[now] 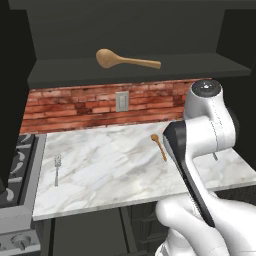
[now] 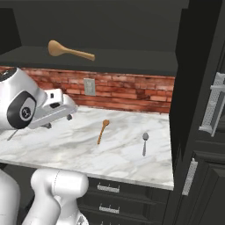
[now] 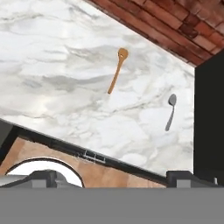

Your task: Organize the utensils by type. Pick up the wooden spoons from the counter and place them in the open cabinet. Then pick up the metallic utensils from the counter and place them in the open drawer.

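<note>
Released gripper (image 2: 69,117) hovers above the counter (image 2: 79,149), left of the small wooden spoon (image 2: 102,131); its thin handle could slip a sloppy pinch.

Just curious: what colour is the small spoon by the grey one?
Orange-brown small wooden spoon, clearest in the hand view.

Two rear base views and downward hand view, all sharing the counter (image 1: 110,170)

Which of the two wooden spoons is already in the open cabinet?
The larger light-tan wooden spoon lies on the shelf of the open cabinet. The smaller orange-brown wooden spoon is still on the counter.
</note>
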Controlling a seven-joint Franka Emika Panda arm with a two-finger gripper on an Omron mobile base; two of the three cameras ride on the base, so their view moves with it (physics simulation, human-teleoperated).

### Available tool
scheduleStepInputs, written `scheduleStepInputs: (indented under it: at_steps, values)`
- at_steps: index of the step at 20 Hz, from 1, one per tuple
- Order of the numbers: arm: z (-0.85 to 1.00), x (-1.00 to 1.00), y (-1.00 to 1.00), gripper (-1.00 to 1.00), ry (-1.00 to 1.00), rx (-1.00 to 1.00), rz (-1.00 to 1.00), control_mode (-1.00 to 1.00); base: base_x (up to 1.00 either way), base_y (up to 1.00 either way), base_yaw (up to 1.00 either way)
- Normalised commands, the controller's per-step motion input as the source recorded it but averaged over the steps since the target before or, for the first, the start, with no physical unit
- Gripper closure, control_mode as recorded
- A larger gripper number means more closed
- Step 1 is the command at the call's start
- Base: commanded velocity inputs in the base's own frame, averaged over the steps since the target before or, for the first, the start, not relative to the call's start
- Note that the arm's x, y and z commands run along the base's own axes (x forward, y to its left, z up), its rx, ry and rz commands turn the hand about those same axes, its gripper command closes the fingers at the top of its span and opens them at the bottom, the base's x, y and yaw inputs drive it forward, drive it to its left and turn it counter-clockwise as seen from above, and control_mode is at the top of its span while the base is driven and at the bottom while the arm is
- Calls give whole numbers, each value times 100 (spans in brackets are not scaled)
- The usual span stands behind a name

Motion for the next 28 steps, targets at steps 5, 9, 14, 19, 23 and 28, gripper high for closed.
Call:
scheduleStepInputs:
  at_steps: [5, 9, 14, 19, 23, 28]
  values:
    - [-54, 11, -34, -100, 0, 11, -15, -100, 0, 0, 0]
    - [-54, 22, -16, -100, -1, 5, -15, -100, 0, 0, 0]
    - [-26, 46, -4, -100, -10, 7, -7, -100, 0, 0, 0]
    - [-23, 67, 0, -100, 0, 17, -6, -100, 0, 0, 0]
    - [-12, 63, -5, -100, 3, 21, 0, -100, 0, 0, 0]
    - [-17, 55, -4, -100, 4, 6, 0, -100, 0, 0, 0]
